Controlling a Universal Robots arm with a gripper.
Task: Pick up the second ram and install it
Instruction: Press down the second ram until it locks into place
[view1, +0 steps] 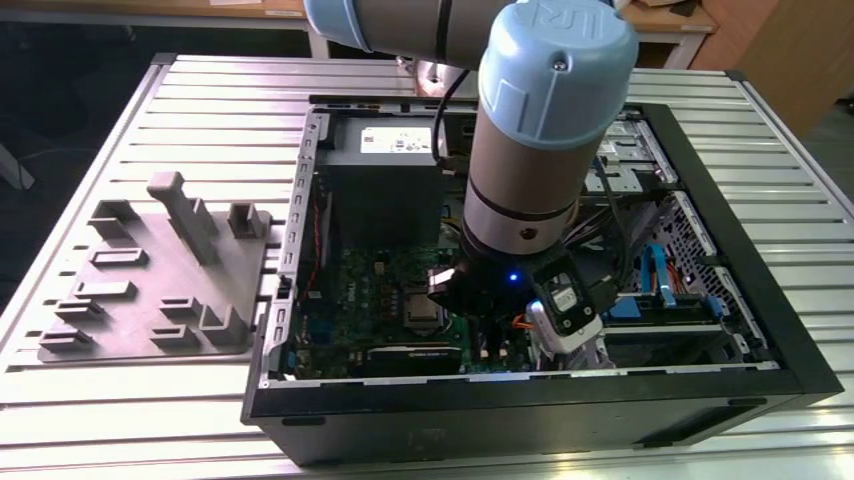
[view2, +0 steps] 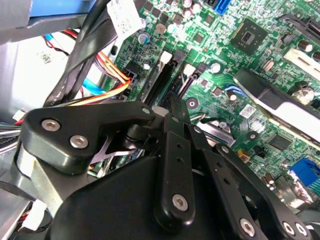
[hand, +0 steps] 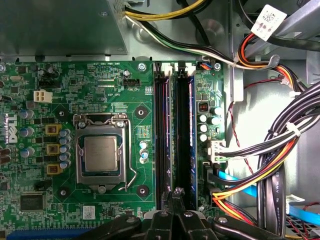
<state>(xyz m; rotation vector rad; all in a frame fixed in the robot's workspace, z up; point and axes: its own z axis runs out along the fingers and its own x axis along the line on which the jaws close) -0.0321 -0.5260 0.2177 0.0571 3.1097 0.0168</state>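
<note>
Inside the open computer case (view1: 694, 395), the hand (hand: 176, 196) is seen shut above the memory slots, where the second ram (hand: 184, 140) sits; even downward pressure would be needed for seating.

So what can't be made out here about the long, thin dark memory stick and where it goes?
- First wrist view: whether the long, thin dark memory stick sits in the black memory slots; their channels are too dark, and the black gripper covers one end of them.
- Second wrist view: the gripper's linkage hides most of the slots.
- Exterior view: the grey-and-blue arm blocks the slots.
</note>
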